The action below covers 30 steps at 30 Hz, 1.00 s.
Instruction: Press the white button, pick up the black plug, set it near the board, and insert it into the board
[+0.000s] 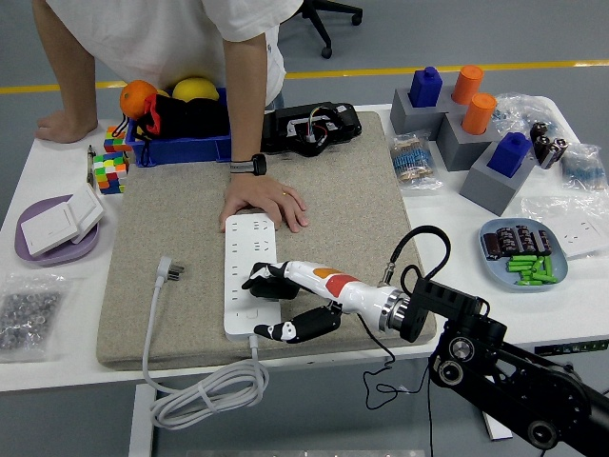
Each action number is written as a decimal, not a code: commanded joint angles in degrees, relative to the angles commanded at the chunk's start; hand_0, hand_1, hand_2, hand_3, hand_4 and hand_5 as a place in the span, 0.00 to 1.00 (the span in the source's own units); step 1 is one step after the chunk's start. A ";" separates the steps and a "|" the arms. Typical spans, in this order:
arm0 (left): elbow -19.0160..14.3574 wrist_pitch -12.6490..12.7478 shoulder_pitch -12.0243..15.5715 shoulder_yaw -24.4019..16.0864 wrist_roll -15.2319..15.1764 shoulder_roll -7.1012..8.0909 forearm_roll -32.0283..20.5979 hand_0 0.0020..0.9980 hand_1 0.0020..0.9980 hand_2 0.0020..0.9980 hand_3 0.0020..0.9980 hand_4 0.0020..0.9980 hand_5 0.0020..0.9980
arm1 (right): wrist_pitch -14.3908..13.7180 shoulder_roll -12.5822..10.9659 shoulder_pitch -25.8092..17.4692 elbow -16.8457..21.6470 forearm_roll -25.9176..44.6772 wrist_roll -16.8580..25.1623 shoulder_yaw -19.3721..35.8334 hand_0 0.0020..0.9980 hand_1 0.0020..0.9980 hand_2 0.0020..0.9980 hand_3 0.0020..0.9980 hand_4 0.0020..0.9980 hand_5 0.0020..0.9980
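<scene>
Head view gives me the right hand (pixel 276 303) reaching in from the lower right, low over the near end of the white power strip (pixel 249 273) on the grey felt mat (pixel 352 190). I see its fingers (pixel 259 278) spread and holding nothing: the upper ones lie across the strip's near section, and the thumb sits just off the strip's near right corner. No fingertip touches the strip's white button, which the hand leaves in view.

I find the plug (pixel 170 270) lying on the mat to the left of the strip, apart from it; it looks pale grey to me rather than black. Its white cable (pixel 205 388) runs down off the mat's near edge and hangs in a coil off the table's near edge before joining the strip's near end.

At the far side a person leans on the table, one hand (pixel 267 204) flat on the mat and touching the strip's far end, the other hand (pixel 65 125) resting at the table's far left corner.
</scene>
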 joint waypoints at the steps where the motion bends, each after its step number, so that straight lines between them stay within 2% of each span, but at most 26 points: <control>1: 0.00 0.01 -0.01 0.03 -0.01 0.00 0.00 0.78 0.73 0.68 0.76 0.50 0.49 | 0.01 -0.10 0.01 0.24 -0.08 -0.08 -0.06 0.90 0.85 0.80 0.78 0.80 0.39; 8: 0.00 -0.01 0.06 -0.18 0.00 0.05 0.11 0.78 0.73 0.68 0.76 0.50 0.49 | -0.01 -0.36 0.24 2.12 0.09 -0.21 -0.31 0.90 0.84 0.80 0.77 0.80 0.39; 25: 0.00 -0.06 0.12 -0.18 0.08 0.16 0.41 0.78 0.73 0.68 0.76 0.50 0.49 | -0.19 1.35 2.65 -1.27 0.72 0.41 -4.54 0.90 0.83 0.79 0.77 0.80 0.37; 30: 0.00 -0.11 0.00 -0.06 0.09 0.22 0.32 0.78 0.73 0.68 0.76 0.50 0.49 | -0.17 1.39 3.27 -1.09 0.74 0.50 -5.10 0.89 0.83 0.78 0.76 0.79 0.37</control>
